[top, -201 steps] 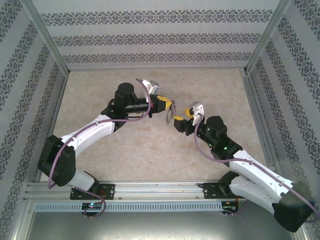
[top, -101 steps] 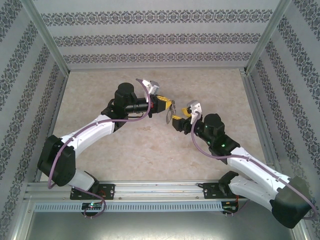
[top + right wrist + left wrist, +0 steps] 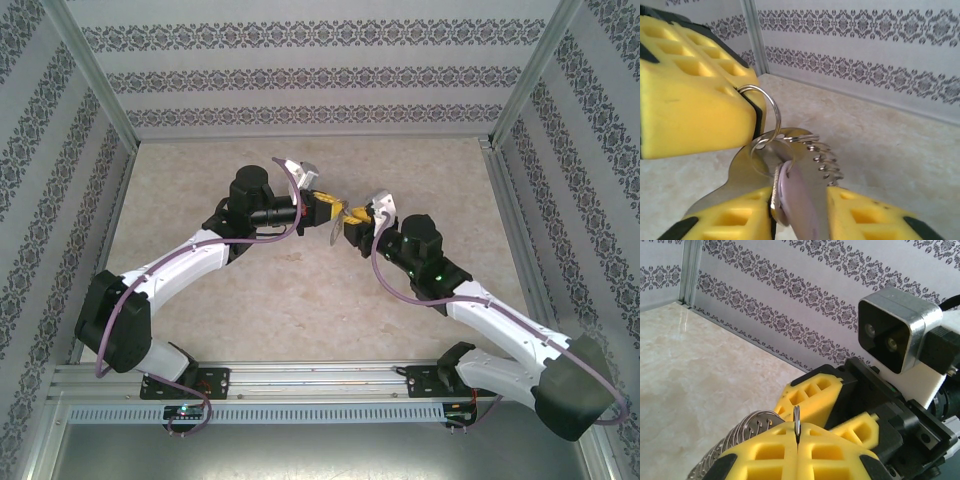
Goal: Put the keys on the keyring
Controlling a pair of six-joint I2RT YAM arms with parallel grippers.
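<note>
Left claw (image 3: 796, 442) pinches the keyring (image 3: 797, 420); right claw (image 3: 800, 215) is closing around the lilac-headed key (image 3: 800, 197) just beside it, both raised above the beige marbled counter (image 3: 260, 300), between grey patterned walls (image 3: 320, 75).

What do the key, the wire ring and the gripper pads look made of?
The key has a matte lilac head, probably plastic or paint, with a silvery metal edge. The wire ring in the left gripper looks like polished steel: bright glints. The pads are matte yellow with moulded pockets, likely plastic.
</note>
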